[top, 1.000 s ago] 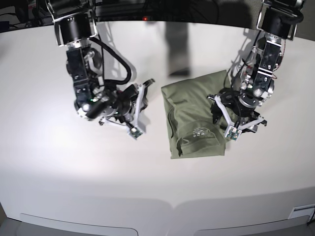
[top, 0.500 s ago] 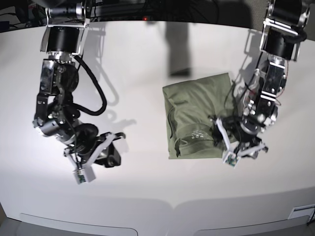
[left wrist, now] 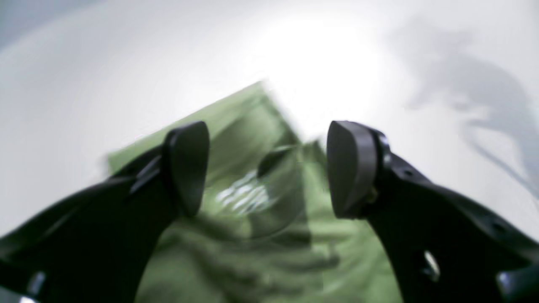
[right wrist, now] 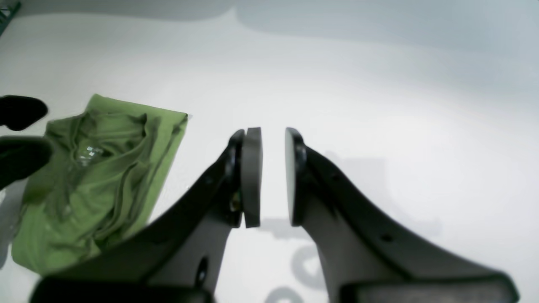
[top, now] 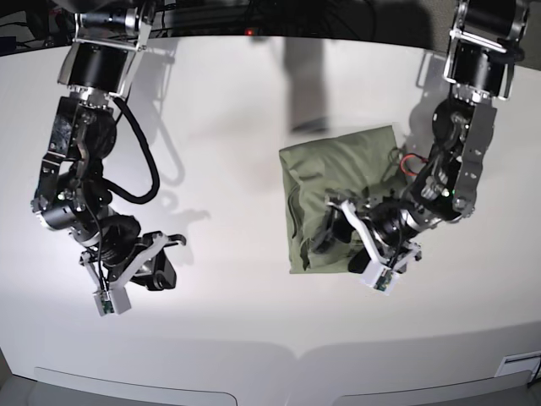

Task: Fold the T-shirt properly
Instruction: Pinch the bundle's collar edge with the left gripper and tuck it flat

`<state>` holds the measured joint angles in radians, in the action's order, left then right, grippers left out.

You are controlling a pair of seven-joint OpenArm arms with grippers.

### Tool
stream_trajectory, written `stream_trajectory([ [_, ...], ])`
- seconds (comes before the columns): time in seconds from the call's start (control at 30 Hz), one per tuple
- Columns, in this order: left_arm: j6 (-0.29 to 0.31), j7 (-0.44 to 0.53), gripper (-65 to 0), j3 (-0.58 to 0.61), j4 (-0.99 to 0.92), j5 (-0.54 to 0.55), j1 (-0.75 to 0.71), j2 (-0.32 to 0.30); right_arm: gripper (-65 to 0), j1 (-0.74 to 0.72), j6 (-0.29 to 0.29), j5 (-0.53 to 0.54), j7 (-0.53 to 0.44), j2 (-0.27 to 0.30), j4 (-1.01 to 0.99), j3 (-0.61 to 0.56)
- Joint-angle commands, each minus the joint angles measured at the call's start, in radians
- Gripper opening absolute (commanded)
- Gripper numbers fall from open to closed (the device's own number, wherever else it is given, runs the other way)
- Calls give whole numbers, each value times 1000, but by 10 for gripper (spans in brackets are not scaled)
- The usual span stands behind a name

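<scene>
The T-shirt (top: 338, 173) lies folded on the table (top: 254, 101). The left gripper (top: 342, 241) hovers over its near edge, fingers wide. The right gripper (top: 161, 258), fingers narrow and holding nothing, is well apart.

From my station I see the T-shirt (top: 325, 182) as a plain, patternless sage to olive green, showing brighter leaf-green in both wrist views, with a small patch of white print inside the neck (left wrist: 243, 198). It lies on a table (top: 254, 110) that is a flat off-white all over, marked only by soft grey shadows, heaviest toward twelve o'clock. The left gripper (left wrist: 267, 168) and right gripper (right wrist: 273, 176) are black with matt dark-grey pads (right wrist: 251, 176), and I spot a red wire (top: 412, 162) beside the left arm.
</scene>
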<state>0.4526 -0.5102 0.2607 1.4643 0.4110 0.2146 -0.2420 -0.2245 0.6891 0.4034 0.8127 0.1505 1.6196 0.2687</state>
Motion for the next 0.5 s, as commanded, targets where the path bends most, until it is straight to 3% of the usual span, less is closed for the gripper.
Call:
stream_trajectory([
  [0.0,36,64,-225,-5,31,-14,5,14,-554,-24,6,21,-19,15,20,4],
  [0.03,61,107,-225,-5,33,-59,-14,27,-554,-24,6,20,-18,18,20,4],
  [0.2,59,349,-225,-5,19,-344,-95,88,-554,-23,6,21,5,31,20,4],
  [0.47,56,531,-225,-5,-143,-511,-53,112,-554,-23,6,49,31,32,20,4],
])
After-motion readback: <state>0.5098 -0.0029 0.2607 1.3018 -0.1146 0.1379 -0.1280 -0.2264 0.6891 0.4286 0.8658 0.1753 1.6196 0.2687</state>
